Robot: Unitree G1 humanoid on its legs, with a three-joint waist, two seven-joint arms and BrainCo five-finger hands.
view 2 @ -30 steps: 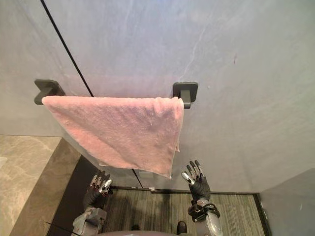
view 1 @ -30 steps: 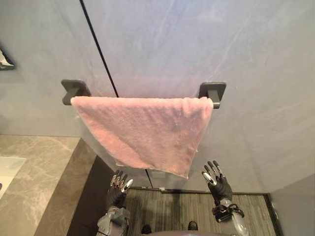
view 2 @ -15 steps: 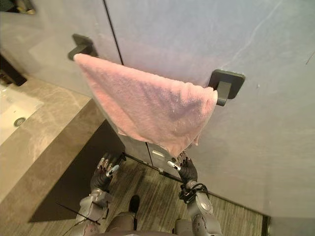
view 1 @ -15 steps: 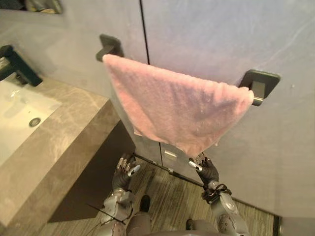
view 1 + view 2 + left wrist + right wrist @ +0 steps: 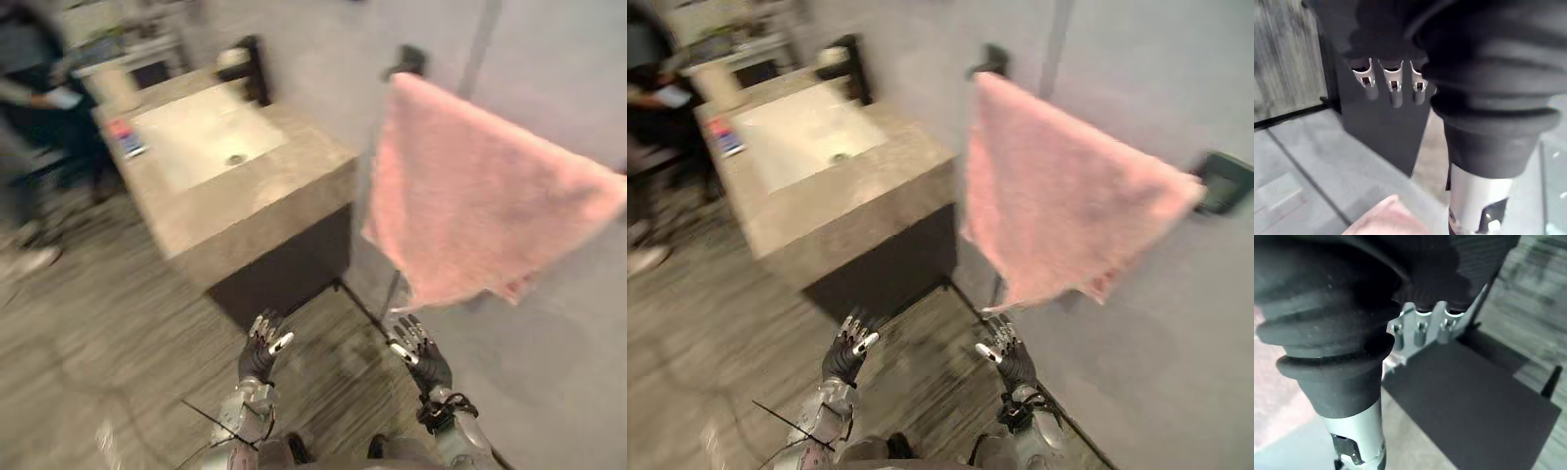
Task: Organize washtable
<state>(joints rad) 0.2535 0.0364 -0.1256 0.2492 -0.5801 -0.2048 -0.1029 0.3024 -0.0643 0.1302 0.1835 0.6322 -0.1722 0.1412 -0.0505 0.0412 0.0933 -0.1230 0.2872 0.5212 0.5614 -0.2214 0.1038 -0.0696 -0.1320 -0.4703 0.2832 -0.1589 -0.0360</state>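
Beside the veined stone washtable, a fluffy pink towel hangs; left hand and right hand hold fingers spread.

The brown stone washtable stands on a grey wood-grain floor; a pale rectangular basin is sunk in its top, with a black tap at the far edge; a small red-and-blue item lies on the top just beside the basin; a pale blurred object stands near the far corner.

Left hand and right hand raised, fingers straight, holding nothing
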